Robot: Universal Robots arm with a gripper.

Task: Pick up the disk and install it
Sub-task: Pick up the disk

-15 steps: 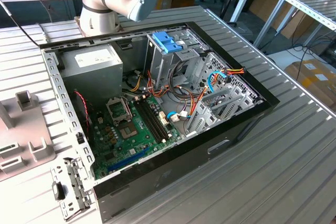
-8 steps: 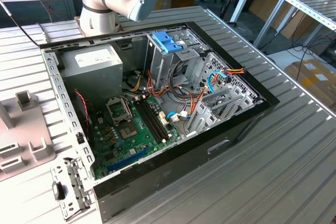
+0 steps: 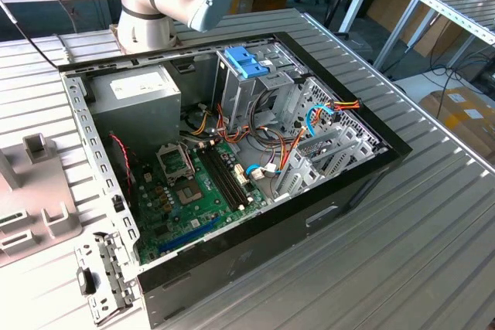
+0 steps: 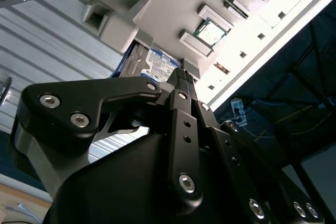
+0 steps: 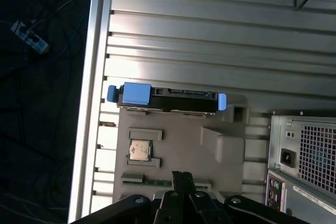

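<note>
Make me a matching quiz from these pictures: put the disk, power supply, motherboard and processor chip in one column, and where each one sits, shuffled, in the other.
Things:
1. disk
2. power supply
3. motherboard
4. processor chip

Places:
A. flat on the floor of the open case
B. in a square pocket of the grey holder
C. in a corner of the case, white sticker facing up
D. on edge in a slot at the grey holder's end

Pairs: 1-D, 2-C, 3-A, 4-B
</note>
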